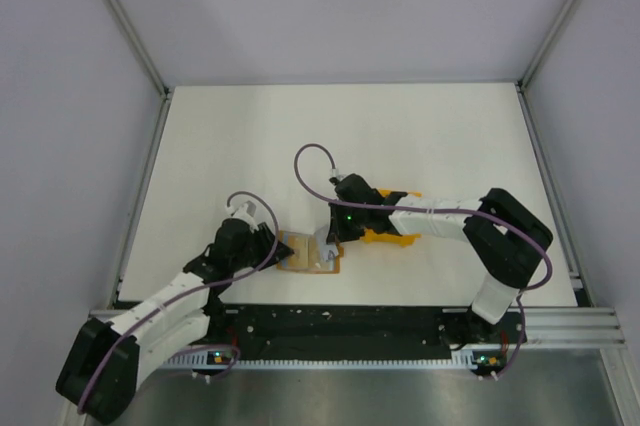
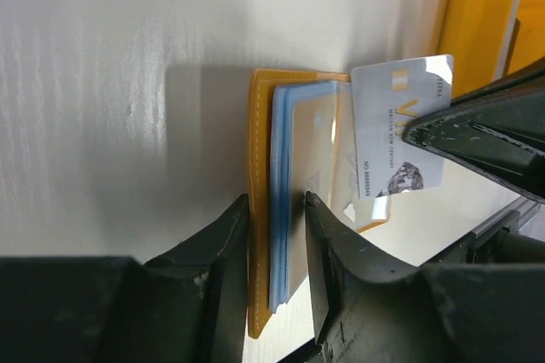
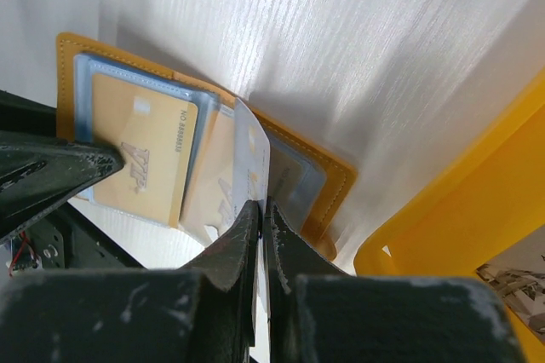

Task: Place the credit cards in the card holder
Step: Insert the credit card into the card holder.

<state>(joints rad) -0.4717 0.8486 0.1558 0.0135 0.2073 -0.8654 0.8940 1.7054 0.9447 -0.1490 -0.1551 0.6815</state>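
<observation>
The card holder (image 2: 258, 167) lies open on the table (image 1: 400, 136), near its front edge between the two arms, its blue-tinted plastic sleeves (image 2: 283, 175) fanned up; the left gripper (image 2: 277, 203) brackets the holder's left edge, one finger outside the orange cover and one against the sleeves, jaws drawn narrow. A thin shadow on the sleeve side makes it impossible to tell whether they pinch yet; the placement reads as an anchor, there to stop the holder sliding when a card is pushed in. The right gripper (image 3: 261, 205) is closed tight on the silvery grey card (image 2: 396, 116), holding it by one end so the free end leads; the card stands on edge over the open sleeves, angled toward a pocket mouth, apparently not yet seated. A tan card (image 3: 140, 154) sits inside one sleeve; the light blue card cannot be picked out among the blue sleeves. A yellow tray (image 3: 460, 210) sits just beyond, to the right.
</observation>
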